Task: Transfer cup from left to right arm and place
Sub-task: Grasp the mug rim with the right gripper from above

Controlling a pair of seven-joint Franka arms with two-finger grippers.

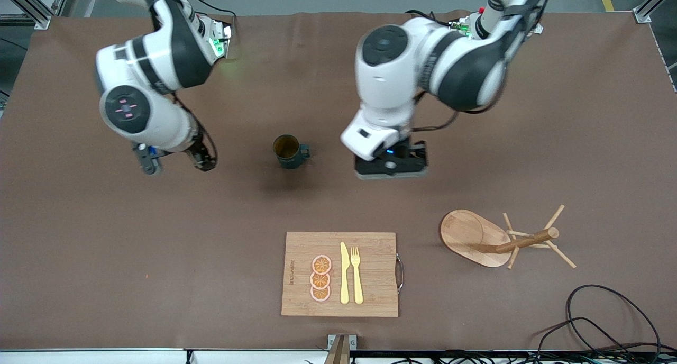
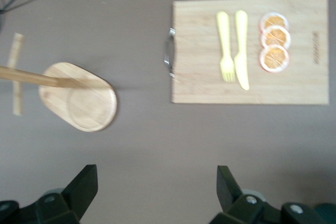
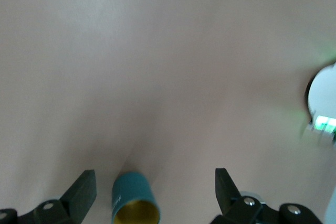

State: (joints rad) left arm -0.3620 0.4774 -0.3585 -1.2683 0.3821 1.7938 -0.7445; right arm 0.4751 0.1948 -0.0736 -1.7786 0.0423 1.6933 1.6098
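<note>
Cup (image 1: pixel 289 151): I see it upright on the table, centre of the front frame, unheld.
Left gripper (image 2: pixel 157 192): released, empty, over bare table.
Right gripper (image 1: pixel 173 160): spread, empty, over bare table.
Progress: I judge nothing done; pickup, handover, placing remain.

Left gripper (image 2: pixel 156 188) raised over mid-desk, jaws wide and empty, right gripper (image 1: pixel 174 160) hanging toward the right arm's end, jaws wide, empty, both arms bent.

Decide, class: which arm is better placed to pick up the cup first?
Right, narrowly: the right gripper, open and empty, hangs nearer the upright cup, opposite its handle side. The left gripper, also open, hangs slightly farther away.
</note>
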